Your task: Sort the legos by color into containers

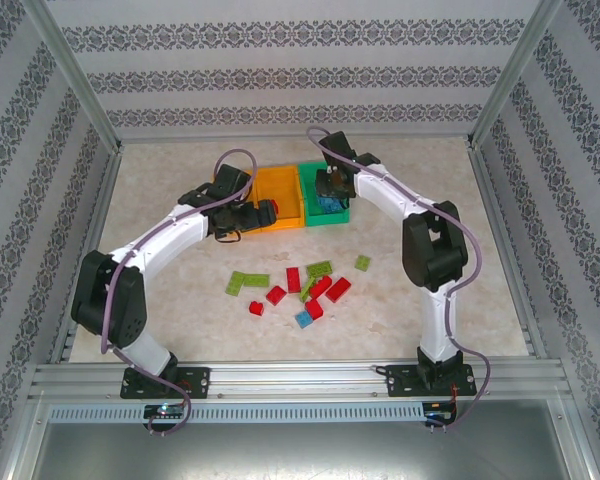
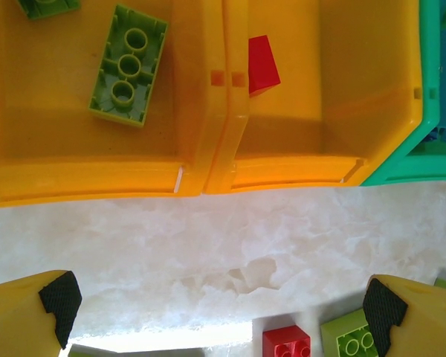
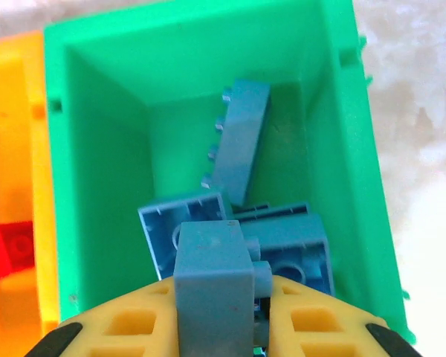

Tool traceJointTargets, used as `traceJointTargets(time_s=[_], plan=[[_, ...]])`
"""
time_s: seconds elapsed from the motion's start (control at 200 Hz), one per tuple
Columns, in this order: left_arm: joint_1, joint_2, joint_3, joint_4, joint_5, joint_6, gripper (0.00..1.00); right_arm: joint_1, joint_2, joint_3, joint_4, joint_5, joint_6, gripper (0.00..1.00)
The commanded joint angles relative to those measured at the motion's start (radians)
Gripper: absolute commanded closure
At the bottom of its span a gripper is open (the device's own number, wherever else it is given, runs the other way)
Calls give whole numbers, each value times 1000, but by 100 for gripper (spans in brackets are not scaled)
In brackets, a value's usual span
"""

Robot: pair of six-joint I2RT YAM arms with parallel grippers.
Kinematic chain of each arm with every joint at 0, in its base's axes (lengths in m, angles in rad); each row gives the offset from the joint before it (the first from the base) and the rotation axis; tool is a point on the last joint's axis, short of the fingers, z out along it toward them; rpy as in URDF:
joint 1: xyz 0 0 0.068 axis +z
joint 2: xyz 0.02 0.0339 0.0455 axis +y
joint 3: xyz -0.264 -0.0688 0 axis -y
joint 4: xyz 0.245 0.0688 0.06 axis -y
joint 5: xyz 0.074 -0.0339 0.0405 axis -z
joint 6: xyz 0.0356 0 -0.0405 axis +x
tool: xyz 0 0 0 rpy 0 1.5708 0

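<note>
**Top view:** The row of bins sits at 12 o'clock from the table (image 1: 180, 330) centre. The mid orange bin (image 1: 280, 190) touches the green bin (image 1: 337, 214) on its 3 o'clock side. The left orange bin (image 1: 212, 190) is mostly under the left arm. The left gripper (image 1: 248, 215) is at the near edge of the orange bins; can't tell its jaws from here. The right gripper (image 1: 330, 188) is over the green bin. The loose legos (image 1: 337, 289) are scattered at 6 o'clock from the bins: reds, limes & one loose blue lego (image 1: 305, 319).

**Left wrist:** The left gripper's jaws are spread wide w/ nothing between them. Its pads (image 2: 59, 301) sit at 8 & 4 o'clock over bare table. The left orange bin, at 11 o'clock, holds a lime brick (image 2: 128, 65). A 2nd lime piece (image 2: 48, 6) is cut off by the top edge. The mid orange bin, at 1 o'clock, holds a red piece (image 2: 262, 65) against its left wall. The green bin's rim is at 3 o'clock. A red brick (image 2: 286, 342) & a lime brick on the table (image 2: 353, 338) lie at 5–6 o'clock, just beside each other.

**Right wrist:** The right gripper's jaws pinch a held blue brick (image 3: 212, 275) at 6 o'clock, above the green bin's near end. Inside the bin, a tilted blue brick (image 3: 241, 137) leans toward the far wall at 12 o'clock. The piled blue bricks (image 3: 293, 249) lie under the held one. The mid orange bin is at 9 o'clock, w/ sth red in it.
</note>
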Motion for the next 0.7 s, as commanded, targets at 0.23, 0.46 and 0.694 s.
traceJointTargets(time_s=[0.23,0.46,0.694], plan=[[27,-65,-62,30,-21,-23,1,-27,115,135,-44,-6,33,76],[33,-78,-78,35,-22,-26,1,-28,152,166,-47,20,33,76],[34,-77,-84,41,-19,-34,1,-23,149,173,-19,4,64,73]])
